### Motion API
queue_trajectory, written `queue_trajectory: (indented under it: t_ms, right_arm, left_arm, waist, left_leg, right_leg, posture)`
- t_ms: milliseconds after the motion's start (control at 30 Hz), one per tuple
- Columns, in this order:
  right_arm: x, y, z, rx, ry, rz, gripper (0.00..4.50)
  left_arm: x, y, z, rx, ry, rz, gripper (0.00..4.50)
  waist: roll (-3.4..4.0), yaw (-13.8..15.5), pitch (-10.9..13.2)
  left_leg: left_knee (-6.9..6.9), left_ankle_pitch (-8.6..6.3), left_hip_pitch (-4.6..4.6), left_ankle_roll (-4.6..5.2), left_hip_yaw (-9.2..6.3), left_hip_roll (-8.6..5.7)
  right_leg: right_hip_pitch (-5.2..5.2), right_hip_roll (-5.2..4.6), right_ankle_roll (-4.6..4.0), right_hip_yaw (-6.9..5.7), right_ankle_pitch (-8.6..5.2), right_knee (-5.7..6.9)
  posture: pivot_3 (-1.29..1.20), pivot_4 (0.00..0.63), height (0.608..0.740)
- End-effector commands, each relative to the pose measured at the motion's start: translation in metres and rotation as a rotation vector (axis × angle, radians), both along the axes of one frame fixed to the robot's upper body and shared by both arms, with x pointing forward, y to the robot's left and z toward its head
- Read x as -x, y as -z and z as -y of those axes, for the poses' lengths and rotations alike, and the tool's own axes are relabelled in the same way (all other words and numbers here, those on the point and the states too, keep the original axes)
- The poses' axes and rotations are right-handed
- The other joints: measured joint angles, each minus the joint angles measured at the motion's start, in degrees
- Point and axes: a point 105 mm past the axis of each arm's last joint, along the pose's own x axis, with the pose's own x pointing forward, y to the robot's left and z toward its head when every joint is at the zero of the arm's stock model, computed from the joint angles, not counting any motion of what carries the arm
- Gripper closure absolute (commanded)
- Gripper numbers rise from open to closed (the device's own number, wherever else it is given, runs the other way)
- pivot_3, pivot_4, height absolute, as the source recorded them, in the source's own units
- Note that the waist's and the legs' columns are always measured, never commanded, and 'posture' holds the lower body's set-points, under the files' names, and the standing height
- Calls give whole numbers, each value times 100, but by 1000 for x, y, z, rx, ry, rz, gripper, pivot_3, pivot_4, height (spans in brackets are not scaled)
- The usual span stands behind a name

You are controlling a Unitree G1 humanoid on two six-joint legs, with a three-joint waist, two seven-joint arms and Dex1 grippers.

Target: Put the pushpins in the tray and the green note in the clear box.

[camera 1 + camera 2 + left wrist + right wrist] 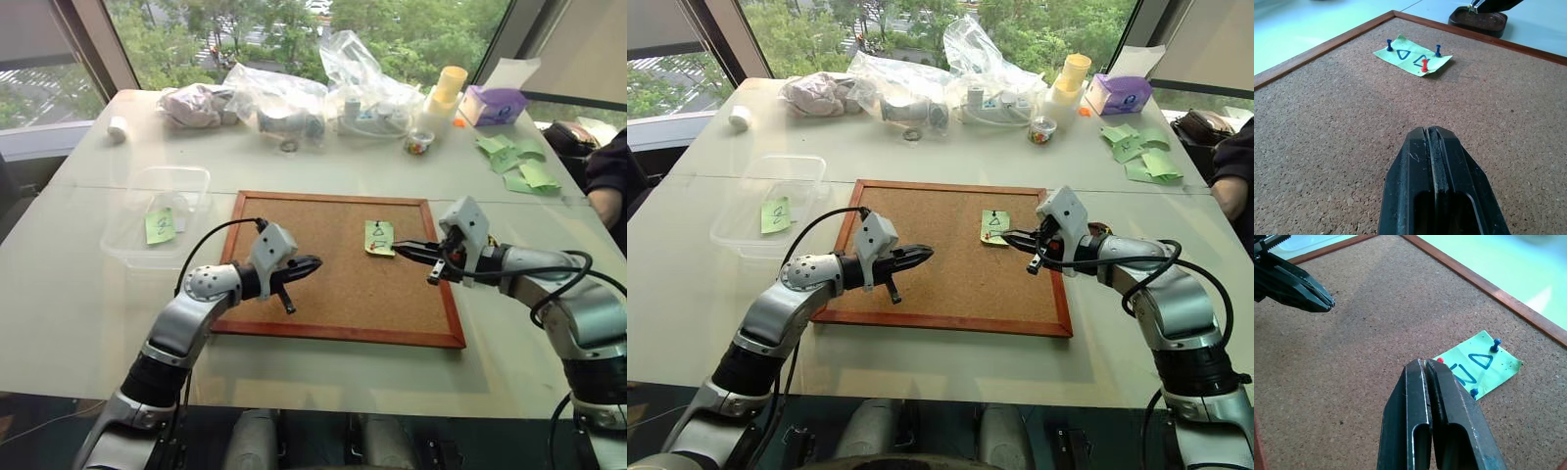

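Both grippers, left gripper [312,262] and right gripper [404,251], sit low in frame, fully closed and empty. Green note [379,237] is mid-frame, pinned to the cork board [333,294] by three pushpins [1424,65]. Risk: the closed right gripper hits the pins instead of straddling one, or tears the note.

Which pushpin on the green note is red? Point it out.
The red pushpin stands at the green note edge nearest the left end effector; the other two pins are blue.
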Motion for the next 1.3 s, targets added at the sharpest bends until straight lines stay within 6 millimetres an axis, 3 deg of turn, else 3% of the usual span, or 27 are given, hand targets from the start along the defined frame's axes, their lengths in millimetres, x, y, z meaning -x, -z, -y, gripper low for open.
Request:
queue_trajectory:
  t_ms: [33, 200, 400, 533, 633, 767, 1133, 1167, 1200, 1300]
  right_arm:
    - [-15, -12, -5, -11, 25, 49, 4373]
    - [-40, -9, -11, -8, 85, 31, 4373]
    - [-61, -1, -20, 6, 111, 8, 4373]
    - [-71, 1, -20, 14, 132, 4, 3143]
    - [-76, 2, -18, 19, 158, 6, 1537]
    - [-77, 3, -18, 18, 157, 5, 13]
    - [-87, 22, -13, 18, 210, -53, 13]
    - [-88, 23, -13, 19, 212, -55, 512]
    - [-88, 24, -12, 19, 213, -57, 630]
    - [-89, 26, -13, 15, 212, -59, 2072]
  left_arm:
    - [-3, -8, 4, 5, 6, 51, 4500]
    - [-9, 0, 7, 9, -20, 31, 4500]
    - [-13, 26, 6, -30, -57, 0, 4500]
    - [-10, 32, 5, -37, -59, -6, 4500]
    - [-10, 32, 6, -29, -62, -7, 4500]
    - [-9, 32, 6, -29, -62, -6, 4500]
    - [-9, 31, 6, -22, -65, -7, 4500]
    - [-8, 31, 6, -22, -66, -7, 4500]
    - [-8, 31, 6, -22, -66, -7, 4500]
    - [-7, 32, 5, -23, -72, -8, 4500]
  waist:
    - [0, -3, 0]
    - [1, -3, -1]
    - [4, -2, -2]
    - [6, -4, -4]
    - [9, -4, -5]
    - [11, -4, -7]
    - [17, -3, -10]
    - [18, -3, -10]
    - [18, -5, -10]
    - [20, -16, -12]
  left_leg:
    - [0, 0, 0, 0, 0, 0]
    - [0, 1, -1, -1, 2, 0]
    - [-1, 1, -1, -2, 6, 0]
    - [0, 2, 0, -3, 7, 0]
    - [0, 2, 0, -3, 7, 0]
    - [0, 2, 0, -3, 7, 0]
    - [0, 3, 2, -4, 7, 0]
    - [0, 3, 2, -4, 7, 0]
    - [0, 3, 2, -4, 7, 0]
    - [0, 3, 2, -4, 7, 0]
  right_leg:
    - [0, 0, 0, 0, 0, 0]
    - [0, 0, 0, -1, 0, 1]
    - [-1, 2, 0, -1, 0, 1]
    - [0, 0, 1, -1, 0, 2]
    - [1, 1, 1, -1, 0, 2]
    - [2, 1, 1, -1, 0, 2]
    - [3, 0, 1, -1, 0, 3]
    - [3, 0, 1, -1, 0, 3]
    - [3, 0, 1, -1, 0, 3]
    - [3, 0, 1, -1, 0, 3]
  posture:
    - [0, 150, 740]
    - [0, 150, 740]
    - [0, 150, 740]
    - [0, 150, 740]
    - [0, 150, 740]
    - [0, 150, 740]
    - [0, 150, 740]
    - [0, 150, 740]
    - [0, 150, 740]
    - [0, 150, 740]
